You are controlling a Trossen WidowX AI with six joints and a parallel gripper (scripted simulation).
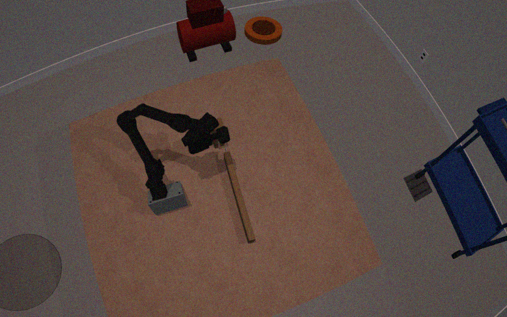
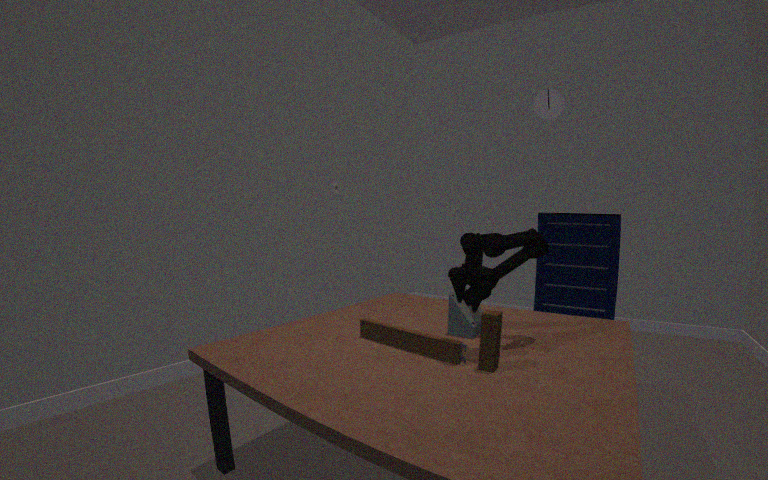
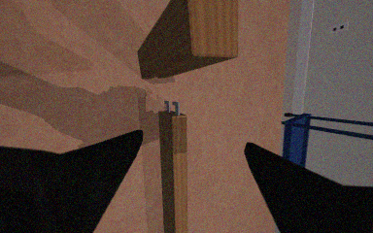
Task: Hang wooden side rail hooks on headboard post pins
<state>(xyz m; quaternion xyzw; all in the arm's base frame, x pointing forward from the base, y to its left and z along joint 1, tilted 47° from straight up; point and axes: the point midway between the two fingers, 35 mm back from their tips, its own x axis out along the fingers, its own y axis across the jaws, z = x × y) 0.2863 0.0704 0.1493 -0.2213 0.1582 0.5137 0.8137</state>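
The wooden rail [image 1: 239,195] [image 2: 410,341] [image 3: 180,170] lies along the table. Its two steel hooks [image 3: 172,108] stick out from the end nearest the post, with a gap between hooks and post. The post [image 2: 489,342] [image 3: 214,29] stands upright; in the top view the arm hides most of it. Its slot and pins are not visible. My gripper [image 2: 468,307] [image 3: 194,141] is open and empty, pointing down above the table near the rail's hook end. In the wrist view the rail shows between the fingers, well below them.
The arm's grey base box [image 1: 169,203] [image 2: 464,323] stands on the table [image 1: 299,224] [image 2: 339,384], to one side of the rail. Off the table are a red tank [image 1: 205,32], an orange ring [image 1: 249,34], a blue cart [image 1: 463,198] and a blue cabinet [image 2: 576,274].
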